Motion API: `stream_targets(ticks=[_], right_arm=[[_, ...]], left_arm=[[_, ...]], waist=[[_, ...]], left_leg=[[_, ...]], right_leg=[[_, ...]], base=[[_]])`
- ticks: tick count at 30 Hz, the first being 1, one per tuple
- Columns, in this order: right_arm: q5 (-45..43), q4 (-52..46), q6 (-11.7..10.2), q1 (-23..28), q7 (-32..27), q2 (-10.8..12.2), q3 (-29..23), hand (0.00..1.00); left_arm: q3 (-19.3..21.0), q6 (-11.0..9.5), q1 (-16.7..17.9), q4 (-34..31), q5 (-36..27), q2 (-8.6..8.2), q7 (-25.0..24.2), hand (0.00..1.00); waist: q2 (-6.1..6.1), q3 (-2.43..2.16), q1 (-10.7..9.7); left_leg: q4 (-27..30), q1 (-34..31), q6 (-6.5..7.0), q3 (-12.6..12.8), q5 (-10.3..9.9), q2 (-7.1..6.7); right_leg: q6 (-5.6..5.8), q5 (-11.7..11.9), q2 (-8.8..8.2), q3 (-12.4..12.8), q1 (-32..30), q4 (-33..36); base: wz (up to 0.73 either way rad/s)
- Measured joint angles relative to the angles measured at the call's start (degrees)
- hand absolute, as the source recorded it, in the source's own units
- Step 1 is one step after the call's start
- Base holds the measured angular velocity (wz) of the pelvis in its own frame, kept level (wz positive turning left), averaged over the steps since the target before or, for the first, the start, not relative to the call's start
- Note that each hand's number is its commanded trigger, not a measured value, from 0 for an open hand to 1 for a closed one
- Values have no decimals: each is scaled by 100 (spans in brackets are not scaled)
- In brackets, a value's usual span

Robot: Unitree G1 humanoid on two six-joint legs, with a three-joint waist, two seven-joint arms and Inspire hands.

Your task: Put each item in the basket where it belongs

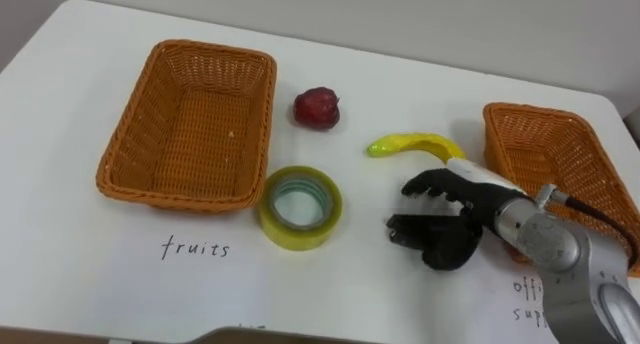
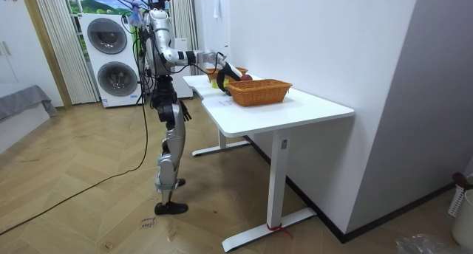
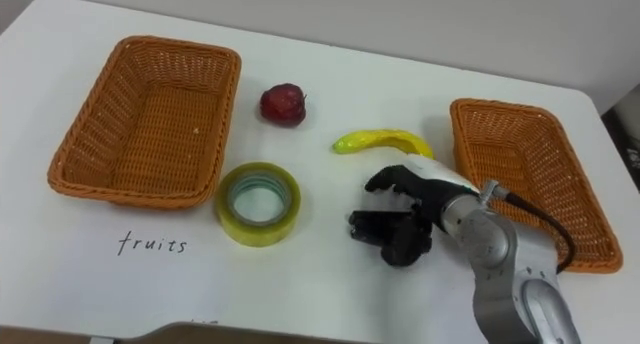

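Wood flooring ran under a white counter (image 1: 70,94) set against the wall, and two stacked washing machines (image 2: 111,58) stood behind the robot, which was upright at the counter's far end in the room view, one arm stretched out over the top.

On the counter sat a roll of yellowish tape (image 1: 300,236), lying flat with its hole facing up. Just to the left of the tape and beyond it was a wicker basket (image 1: 180,196), its near right corner close beside the roll. A handwritten word, "fruits" (image 1: 196,248), was on the counter on the near side of the tape, a little to the left. Beyond the tape and slightly to its right lay a dark red apple (image 1: 317,107), next to the basket's far right corner but apart from it. Further right of the tape, and beyond it, a yellow banana (image 1: 415,144) lay on its side, curved. All three were on the counter top, outside the baskets.

To the right of the tape, apart from it, was the robot's right hand (image 1: 465,219), just on the near side of the banana. Its fingers were loosely bent with the thumb held away below them, a gap between, and nothing in its grasp. Well to the right of the tape, past the hand, stood a second wicker basket (image 1: 545,154).
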Motion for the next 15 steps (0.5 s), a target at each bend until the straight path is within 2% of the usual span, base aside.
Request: stream_targets(ticks=[15], right_arm=[[520,70,-1,18,-62,-1,0,100]], left_arm=[[3,0,-14,-7,-7,17,-58,0]], waist=[[-13,7,-17]], left_leg=[[1,-59,0,-3,0,-7]], right_leg=[[0,0,-2,-13,-34,1]], base=[[0]])
